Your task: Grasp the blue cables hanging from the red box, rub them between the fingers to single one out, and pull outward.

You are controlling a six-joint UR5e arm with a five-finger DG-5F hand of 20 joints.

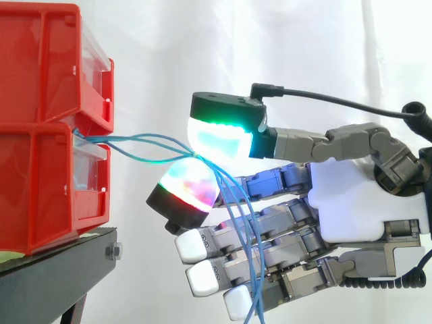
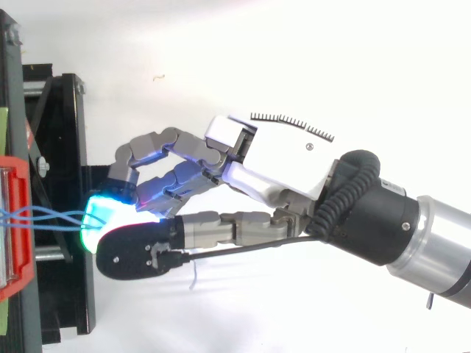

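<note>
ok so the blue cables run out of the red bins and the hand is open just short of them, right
No: the hand is shut on the blue cables, two glowing pads pinching them, as the side view shows. They do run out of the red bins.

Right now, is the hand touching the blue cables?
Touching. Side view: the blue cables run from the red box into the pinch between two glowing pads of the hand, then hang down.

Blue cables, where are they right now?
In the side view the blue cables run from the red box at left into the pinching fingers of the hand, then hang down.
</note>
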